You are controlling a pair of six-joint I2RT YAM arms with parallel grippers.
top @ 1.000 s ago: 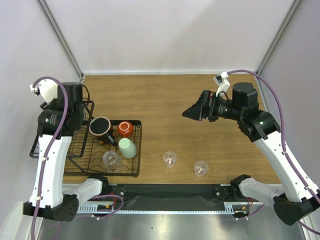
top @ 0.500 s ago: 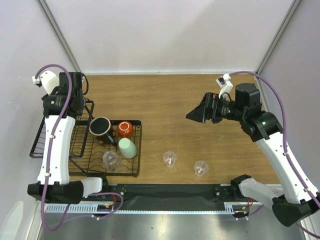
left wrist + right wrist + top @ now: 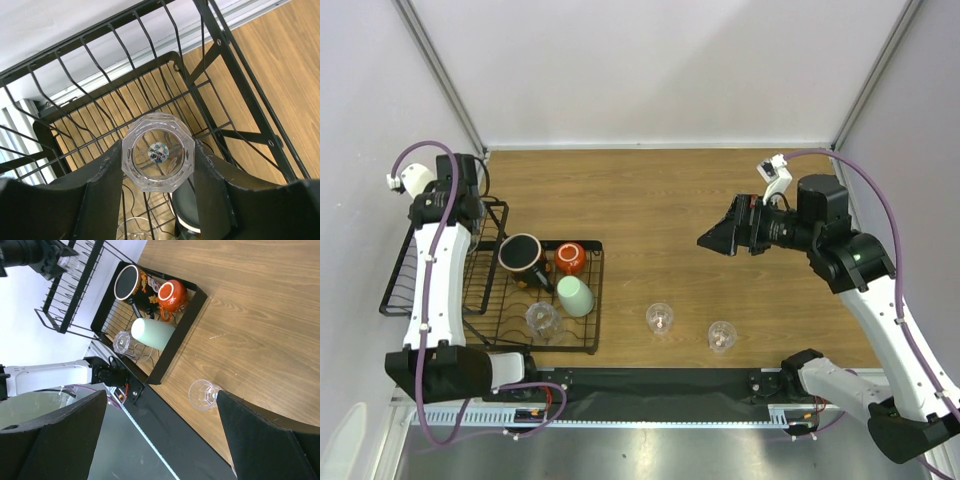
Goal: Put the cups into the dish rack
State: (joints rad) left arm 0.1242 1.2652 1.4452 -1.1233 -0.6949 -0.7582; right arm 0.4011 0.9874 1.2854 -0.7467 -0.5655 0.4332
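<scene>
My left gripper [image 3: 158,156] is shut on a clear tumbler [image 3: 158,159] and holds it above the taller basket end of the black wire dish rack [image 3: 220,55]. In the top view the rack [image 3: 598,292] holds a dark mug [image 3: 521,253], an orange-red cup [image 3: 570,258], a mint-green cup [image 3: 575,296] and a clear tumbler [image 3: 541,318]. Two clear tumblers [image 3: 660,318] [image 3: 722,336] stand on the table. My right gripper [image 3: 715,238] is open and empty, high above the table. One table tumbler also shows in the right wrist view [image 3: 202,394].
The wooden table [image 3: 650,200] is walled on the far side and both flanks. A black strip [image 3: 670,382] with the arm bases runs along the near edge. The right wrist view shows the rack [image 3: 181,329] and my left arm [image 3: 30,252] above it.
My left arm has moved lower over the rack's basket end with the tumbler. My right gripper has drifted slightly to the right.
</scene>
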